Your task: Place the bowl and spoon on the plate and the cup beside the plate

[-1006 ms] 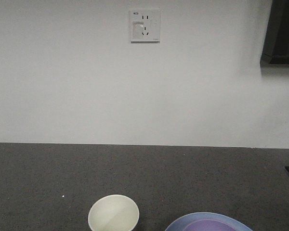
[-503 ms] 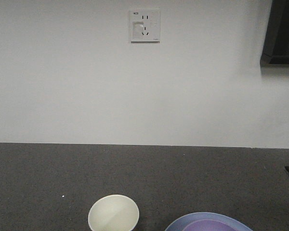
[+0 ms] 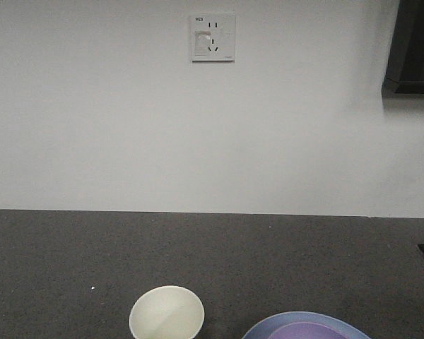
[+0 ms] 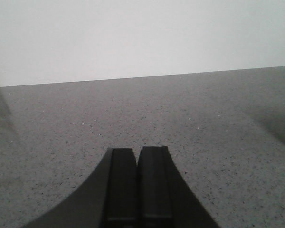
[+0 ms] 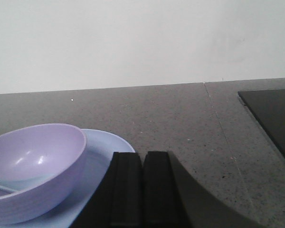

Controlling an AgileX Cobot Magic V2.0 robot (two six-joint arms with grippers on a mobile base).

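Nothing shifted since earlier frames. Small lavender plastic bowl (image 5: 33,166) sits on round light-blue plate (image 5: 111,145), pale blue spoon (image 5: 1,187) apparently inside bowl. Cream handleless cup (image 3: 167,313) just left of plate on dark speckled counter (image 3: 268,261). Left hand (image 4: 138,183), right hand (image 5: 143,187) closed, empty; arrangement looks finished.

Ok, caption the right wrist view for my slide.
Lavender bowl sits on the light blue plate, the shut right tool hovering beside them over the dark countertop.
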